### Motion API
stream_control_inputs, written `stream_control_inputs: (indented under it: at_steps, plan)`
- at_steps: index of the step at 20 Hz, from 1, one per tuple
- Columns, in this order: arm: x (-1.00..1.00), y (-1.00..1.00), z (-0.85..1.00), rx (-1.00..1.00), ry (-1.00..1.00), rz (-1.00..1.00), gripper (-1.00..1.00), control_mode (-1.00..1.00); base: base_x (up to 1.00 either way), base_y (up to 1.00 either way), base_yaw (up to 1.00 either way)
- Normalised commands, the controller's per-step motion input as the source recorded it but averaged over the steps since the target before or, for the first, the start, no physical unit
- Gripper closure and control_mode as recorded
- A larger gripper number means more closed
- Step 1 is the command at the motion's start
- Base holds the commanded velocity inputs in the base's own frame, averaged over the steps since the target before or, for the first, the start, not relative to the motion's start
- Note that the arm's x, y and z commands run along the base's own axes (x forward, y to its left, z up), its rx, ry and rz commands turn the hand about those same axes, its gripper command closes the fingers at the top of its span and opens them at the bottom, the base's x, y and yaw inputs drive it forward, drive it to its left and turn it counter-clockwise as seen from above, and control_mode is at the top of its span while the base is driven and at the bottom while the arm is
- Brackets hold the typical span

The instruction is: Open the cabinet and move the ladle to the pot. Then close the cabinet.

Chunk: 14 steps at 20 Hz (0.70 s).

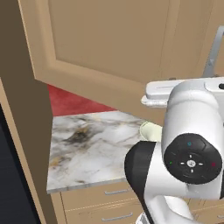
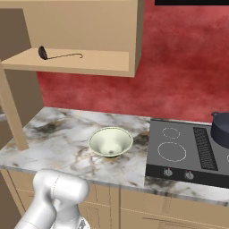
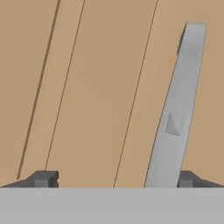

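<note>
Light tan wooden wall cabinet door (image 1: 109, 48) stands swung out, well open; its recessed panel fills the upper left base view, with the white arm just in front of its lower right corner.

Hand view, left to right: left dark finger (image 3: 43, 179), bare door panel, long grey metal bar handle (image 3: 177, 109), right finger (image 3: 189, 179). Fingers are spread wide, gripping nothing. The gripper (image 3: 116, 180) faces the door panel; the handle lies between the fingers but hard over toward the right one, long axis running up and slightly tilted. Cannot tell whether the right finger touches the bar.

Relative to the open cabinet shelf (image 2: 89, 62) in the right base view: the small slim dark ladle (image 2: 58, 55) lies flat on the shelf board, bowl end at the left, handle running right with its hooked tip near shelf centre. Long axis is roughly parallel to the shelf front edge. Below the shelf, a pale green bowl (image 2: 110, 142) sits on the marble bench (image 2: 53, 134). Well right of the shelf, on the black cooktop (image 2: 188, 152), the round dark blue-grey pot (image 2: 222, 127) is cut by the frame edge.

Judgement: door step is not done yet; next the gripper stays at the handle, working the door, before any reach over to the shelf for the ladle.
</note>
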Motion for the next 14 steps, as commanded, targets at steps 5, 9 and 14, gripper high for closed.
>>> stream_control_inputs:
  at_steps: [5,9,14]
  plan:
    - [-0.35,0.31,-0.02,-0.02,-0.19,-0.04,-1.00,-1.00,0.00,0.00,0.00]
    - [-0.12,0.62,-0.12,0.00,-0.15,-0.15,-1.00,-1.00,0.00,0.00,0.00]
    - [0.01,0.53,-0.04,0.01,0.00,-0.24,-1.00,-1.00,0.00,0.00,0.00]
